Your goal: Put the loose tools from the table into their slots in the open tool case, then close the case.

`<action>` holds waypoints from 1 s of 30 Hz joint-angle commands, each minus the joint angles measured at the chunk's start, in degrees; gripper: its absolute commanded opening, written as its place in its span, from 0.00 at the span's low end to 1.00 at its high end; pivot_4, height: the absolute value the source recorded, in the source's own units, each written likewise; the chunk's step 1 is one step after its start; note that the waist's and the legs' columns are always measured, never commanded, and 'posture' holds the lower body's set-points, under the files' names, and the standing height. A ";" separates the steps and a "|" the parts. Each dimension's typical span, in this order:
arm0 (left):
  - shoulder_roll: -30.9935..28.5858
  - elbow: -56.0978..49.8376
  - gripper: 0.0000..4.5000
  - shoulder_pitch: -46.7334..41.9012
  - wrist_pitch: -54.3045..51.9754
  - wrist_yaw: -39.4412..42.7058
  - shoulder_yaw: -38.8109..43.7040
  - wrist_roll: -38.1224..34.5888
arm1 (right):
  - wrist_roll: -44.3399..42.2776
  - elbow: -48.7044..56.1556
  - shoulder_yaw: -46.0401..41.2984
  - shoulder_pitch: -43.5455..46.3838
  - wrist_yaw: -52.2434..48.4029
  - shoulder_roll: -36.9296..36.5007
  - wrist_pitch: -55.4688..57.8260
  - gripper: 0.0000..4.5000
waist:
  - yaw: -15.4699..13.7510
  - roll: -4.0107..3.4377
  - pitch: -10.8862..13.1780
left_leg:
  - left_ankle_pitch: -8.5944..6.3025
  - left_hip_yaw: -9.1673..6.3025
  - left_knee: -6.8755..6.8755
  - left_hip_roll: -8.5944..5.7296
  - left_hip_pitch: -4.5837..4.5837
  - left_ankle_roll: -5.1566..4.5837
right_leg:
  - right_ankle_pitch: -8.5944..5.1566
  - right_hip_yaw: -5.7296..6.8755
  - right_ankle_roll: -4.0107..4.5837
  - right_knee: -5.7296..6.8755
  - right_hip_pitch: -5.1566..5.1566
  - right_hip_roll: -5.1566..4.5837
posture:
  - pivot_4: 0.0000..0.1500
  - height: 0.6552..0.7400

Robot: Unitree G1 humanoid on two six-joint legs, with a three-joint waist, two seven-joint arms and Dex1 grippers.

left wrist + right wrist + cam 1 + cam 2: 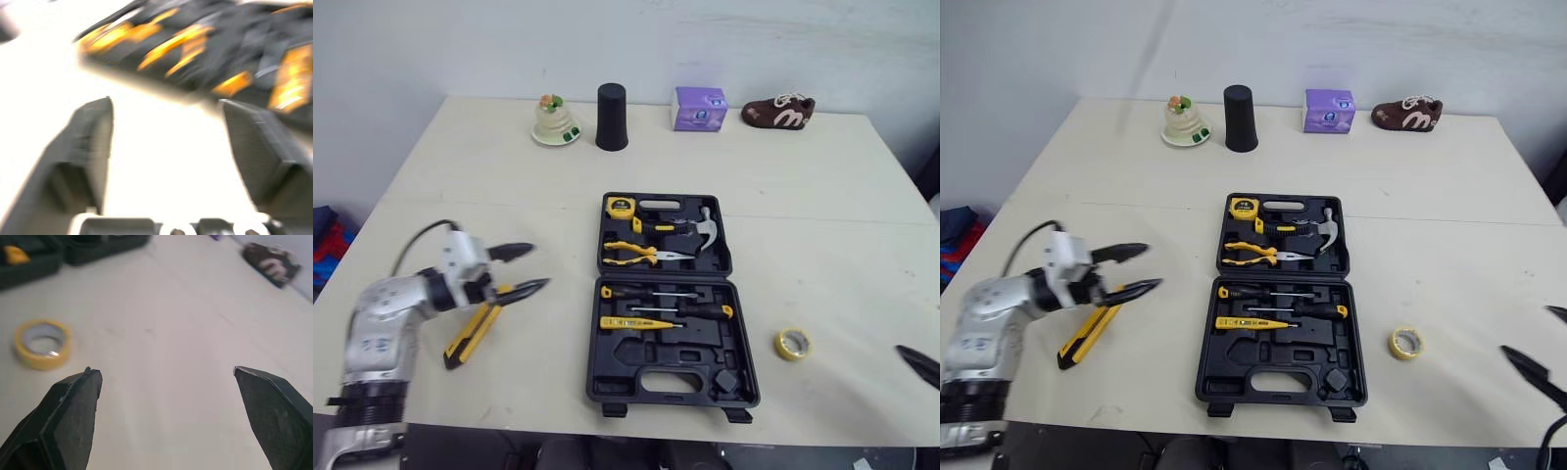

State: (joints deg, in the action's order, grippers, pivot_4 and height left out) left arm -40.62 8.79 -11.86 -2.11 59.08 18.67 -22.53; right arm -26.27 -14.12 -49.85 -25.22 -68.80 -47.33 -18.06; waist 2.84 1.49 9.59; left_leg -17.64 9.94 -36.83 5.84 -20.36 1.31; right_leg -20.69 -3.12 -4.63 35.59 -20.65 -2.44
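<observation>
Looking down from the head over a pale table (460,166). Showing the left gripper (536,265) spread wide, poised over the far end of a yellow-and-black knife (470,338); cannot tell whether touching. Placing the knife to the left of the open case (607,387), apart from it. Showing the right gripper (1540,341) spread near the table's right edge, with a yellow tape (1406,343) lying between it and the case. Reading a white M-like mark on a brown shoe (779,112) at the far edge; lettering on the purple box (699,108) too small to read.

Seen from the left wrist: blurred, with fingers (83,156) spread over bare table and the case just beyond.

Seen from the right wrist: fingers spread, pinching nothing, with the tape on the table ahead, near one finger and untouched. Farther off, a corner of the case and the shoe.
</observation>
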 commanded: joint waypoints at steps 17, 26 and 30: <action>-9.08 16.18 0.99 21.32 6.91 -15.21 26.74 0.14 | 2.18 -36.68 -1.80 7.60 10.46 -7.07 -16.47 1.00 | 2.23 0.08 0.09 | -0.32 0.14 0.43 -0.15 0.26 0.11 | -0.44 -0.01 0.81 -0.01 0.10 -0.33 | 1.00 1.00; -4.01 -13.15 0.99 30.46 -10.20 -13.76 23.97 -9.01 | -5.76 -13.52 9.23 15.77 -0.44 -0.84 -9.10 1.00 | 3.44 -0.04 0.18 | 0.10 0.06 0.76 0.01 0.26 0.62 | 0.10 0.02 -0.18 0.04 -0.01 -0.02 | 1.00 1.00; -4.12 -27.55 0.99 32.76 -21.54 -18.84 20.26 -10.89 | -9.80 0.46 16.67 19.08 -2.11 2.51 -3.71 1.00 | 2.93 -0.20 0.29 | 0.29 0.03 0.79 0.00 0.19 0.43 | 0.06 0.00 -0.15 -0.05 -0.07 0.02 | 1.00 1.00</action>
State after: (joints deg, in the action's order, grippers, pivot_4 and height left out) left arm -44.56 -12.51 20.68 -19.25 42.65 39.49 -31.50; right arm -33.33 -19.95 -35.20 -6.82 -69.82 -45.30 -23.46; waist 5.77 1.29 9.87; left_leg -17.34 9.96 -36.06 5.83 -20.19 1.72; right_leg -20.63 -3.13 -4.78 35.56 -20.73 -2.43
